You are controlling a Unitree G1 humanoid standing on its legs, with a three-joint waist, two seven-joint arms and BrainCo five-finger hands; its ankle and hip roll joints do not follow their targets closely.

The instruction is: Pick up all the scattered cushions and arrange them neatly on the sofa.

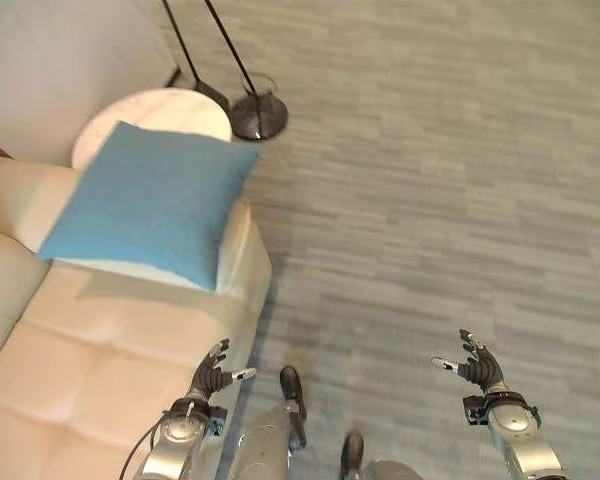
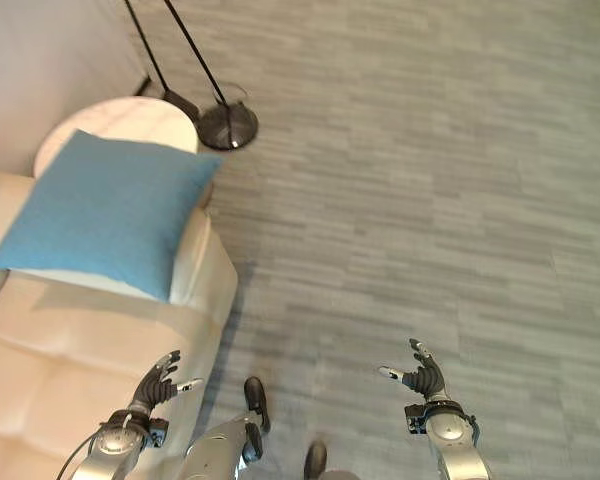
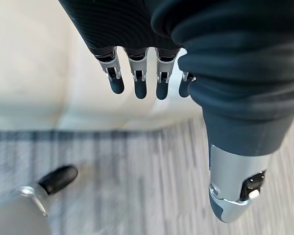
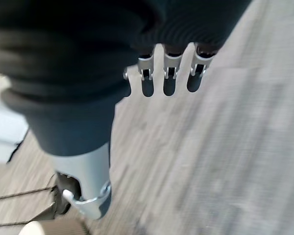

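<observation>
**Blue cushion on the sofa arm, both hands empty**

A blue cushion [image 1: 145,205] is seen lying on the arm at the end of the cream sofa [image 1: 100,350]. It is laid flat and a little turned, so that one corner points toward the floor and one toward the round white side table [image 1: 185,108], which is placed just beyond the sofa arm, near the wall. Part of the table top is covered by the cushion in the head views. The round dark base of a floor lamp [image 1: 257,115] is found just beside the table, on the grey carpet [image 1: 440,180].

The left hand [image 1: 212,378] is held above the front edge of the sofa seat, well apart from the cushion. Its fingers [image 3: 139,83] are stretched out and relaxed, and nothing is held in them.

The right hand [image 1: 477,366] is held over the bare carpet, far from the sofa. Its fingers [image 4: 169,78] are also spread loosely, with nothing between them.
</observation>
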